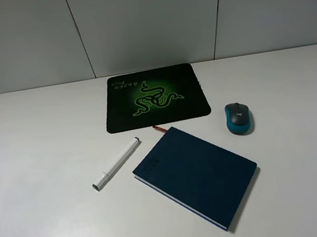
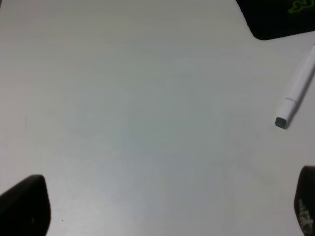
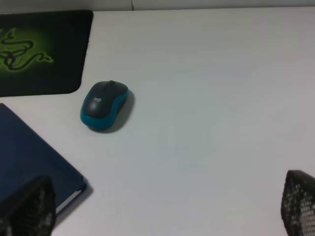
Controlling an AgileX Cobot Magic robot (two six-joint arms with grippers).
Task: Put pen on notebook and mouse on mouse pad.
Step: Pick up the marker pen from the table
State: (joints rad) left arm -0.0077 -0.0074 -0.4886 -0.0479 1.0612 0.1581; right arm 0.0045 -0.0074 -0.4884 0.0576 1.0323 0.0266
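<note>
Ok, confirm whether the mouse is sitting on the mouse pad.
No, the mouse lies on the bare table, off the mouse pad's right corner and apart from it.

Of the left gripper [image 2: 167,209] only two black fingertips [image 2: 24,209] show, rounded at the top and matt. One of them carries what may be a faint dotted texture, though the view is too blurred there to be sure. The right gripper [image 3: 162,206] likewise shows two black fingertips [image 3: 300,204] with rounded tops, and here their faces are plainly covered with a fine, mesh-like grid of small pale dots that runs over the whole visible surface.
</note>
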